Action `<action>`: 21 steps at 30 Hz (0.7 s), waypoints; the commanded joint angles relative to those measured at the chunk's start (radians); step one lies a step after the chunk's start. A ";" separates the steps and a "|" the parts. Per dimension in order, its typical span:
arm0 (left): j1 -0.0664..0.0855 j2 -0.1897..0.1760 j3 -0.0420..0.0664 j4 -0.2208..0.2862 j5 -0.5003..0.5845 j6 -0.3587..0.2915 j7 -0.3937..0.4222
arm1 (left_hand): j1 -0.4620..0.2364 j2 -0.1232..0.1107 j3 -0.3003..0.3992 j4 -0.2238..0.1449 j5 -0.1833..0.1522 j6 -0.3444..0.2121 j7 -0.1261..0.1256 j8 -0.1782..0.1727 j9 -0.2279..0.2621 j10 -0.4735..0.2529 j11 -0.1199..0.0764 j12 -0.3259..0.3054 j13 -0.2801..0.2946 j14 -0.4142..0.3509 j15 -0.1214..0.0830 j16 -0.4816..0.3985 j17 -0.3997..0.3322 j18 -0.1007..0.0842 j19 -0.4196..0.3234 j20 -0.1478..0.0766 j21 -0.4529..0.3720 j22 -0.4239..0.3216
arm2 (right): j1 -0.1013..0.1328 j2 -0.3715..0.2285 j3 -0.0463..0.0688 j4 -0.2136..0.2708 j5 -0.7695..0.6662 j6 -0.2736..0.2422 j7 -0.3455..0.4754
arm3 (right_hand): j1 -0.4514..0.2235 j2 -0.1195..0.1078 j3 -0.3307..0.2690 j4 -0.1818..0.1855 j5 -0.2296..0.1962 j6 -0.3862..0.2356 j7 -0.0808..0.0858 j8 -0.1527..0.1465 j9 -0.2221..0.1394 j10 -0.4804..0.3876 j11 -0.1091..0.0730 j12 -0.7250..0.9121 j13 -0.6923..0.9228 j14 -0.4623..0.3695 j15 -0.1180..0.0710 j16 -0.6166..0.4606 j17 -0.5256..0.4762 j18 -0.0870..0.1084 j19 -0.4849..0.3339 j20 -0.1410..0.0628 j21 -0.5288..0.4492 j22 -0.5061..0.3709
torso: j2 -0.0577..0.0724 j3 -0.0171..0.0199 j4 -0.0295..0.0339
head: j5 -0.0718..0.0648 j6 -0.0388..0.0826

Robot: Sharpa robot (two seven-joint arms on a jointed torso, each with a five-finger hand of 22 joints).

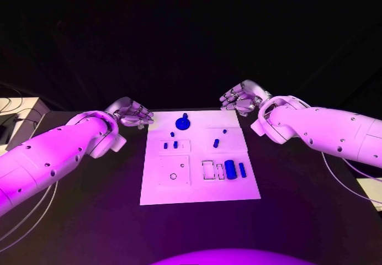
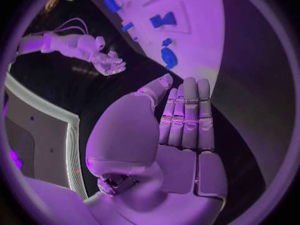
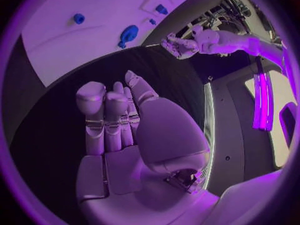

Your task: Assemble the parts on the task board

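The task board point(image 1: 199, 182) lies in the middle of the desk point(image 1: 302, 221), long axis running away from the robot, with blue parts point(image 1: 231, 169) scattered on it; a round part point(image 1: 184, 122) sits near its far edge. Both hands hover off the far corners, holding nothing, fingers extended: the left hand point(image 1: 135, 115) beside the far-left corner, the right hand point(image 1: 243, 99) just beyond the far-right. The round part appears nearer the left hand.
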 commanded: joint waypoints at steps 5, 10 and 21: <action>-0.022 -0.089 0.006 0.103 0.614 0.057 0.107 | 0.029 0.031 -0.095 0.044 0.003 -0.008 -0.015 0.002 0.001 -0.029 0.019 0.002 -0.002 0.086 0.050 -0.573 -0.165 -0.035 0.027 0.081 -0.420 -0.413 | -0.013 -0.022 -0.009 -0.009 -0.368 0.088 -0.003 | -0.008 -0.023 0.017 -0.014 -0.029 0.030 -0.013 -0.003 -0.042 0.013 -0.003 -0.025 -0.006 0.013 -0.001 0.010 -0.001 0.014 0.022 0.009 0.020 0.081 | -0.008 -0.0055 0.0060 | -0.016 0.016; -0.060 -0.145 0.029 0.168 0.680 0.067 0.177 | 0.048 0.032 -0.133 0.050 0.003 0.008 -0.013 -0.002 0.000 0.006 0.007 -0.004 -0.004 0.177 0.049 -0.780 -0.149 -0.054 0.077 0.077 -0.499 -0.549 | -0.026 -0.026 -0.011 -0.009 -0.487 0.082 -0.045 | -0.018 -0.037 0.025 -0.003 -0.037 0.038 -0.015 -0.003 -0.056 0.010 -0.002 -0.027 -0.007 0.011 -0.001 -0.004 -0.018 0.016 0.030 0.009 0.015 0.085 | -0.008 -0.0063 0.0092 | -0.023 0.014; -0.124 -0.214 0.072 0.276 0.700 0.075 0.262 | 0.063 0.029 -0.118 0.046 0.006 0.014 -0.010 -0.002 0.000 0.018 0.005 -0.007 -0.003 0.192 0.052 -0.836 -0.149 -0.070 0.076 0.078 -0.496 -0.708 | -0.056 -0.017 -0.012 -0.009 -0.600 0.098 -0.116 | -0.016 -0.069 0.031 0.043 -0.043 0.033 -0.019 -0.003 -0.058 -0.030 0.007 -0.027 -0.007 0.015 0.003 -0.025 -0.067 0.027 0.043 0.014 -0.033 0.077 | -0.009 -0.0090 0.0109 | -0.026 0.011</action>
